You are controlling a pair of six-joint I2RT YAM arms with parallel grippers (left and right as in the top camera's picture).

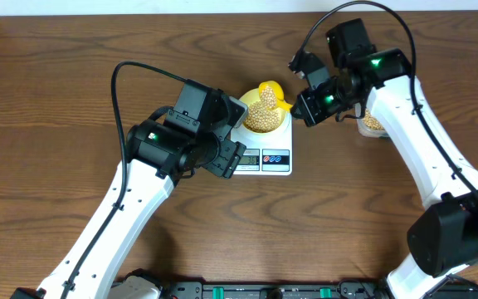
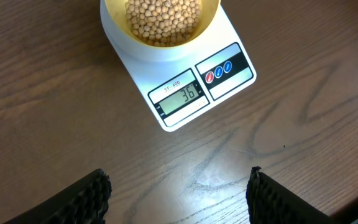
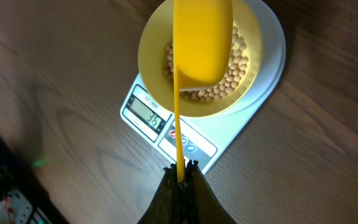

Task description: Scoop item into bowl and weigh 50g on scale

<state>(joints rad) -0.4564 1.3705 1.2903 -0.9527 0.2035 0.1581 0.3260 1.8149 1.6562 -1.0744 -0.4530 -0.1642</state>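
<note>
The white scale [image 1: 265, 159] stands mid-table with the pale-yellow bowl [image 1: 279, 124] on it, holding tan beans [image 1: 264, 116]. Its display [image 2: 182, 96] reads 36. My right gripper [image 3: 180, 167] is shut on the thin handle of a bright yellow scoop [image 3: 201, 43], whose cup hangs tipped over the bowl [image 3: 151, 74] above the beans [image 3: 236, 68]. From above, the right gripper [image 1: 305, 104] sits just right of the bowl. My left gripper [image 2: 179, 196] is open and empty above bare wood in front of the scale [image 2: 166, 62], its fingers [image 2: 86, 199] wide apart.
A clear tub of beans [image 1: 373, 124] sits at the right, mostly hidden under my right arm. The left arm [image 1: 173, 141] leans over the scale's left front corner. Dark wooden table [image 1: 56, 100] all around.
</note>
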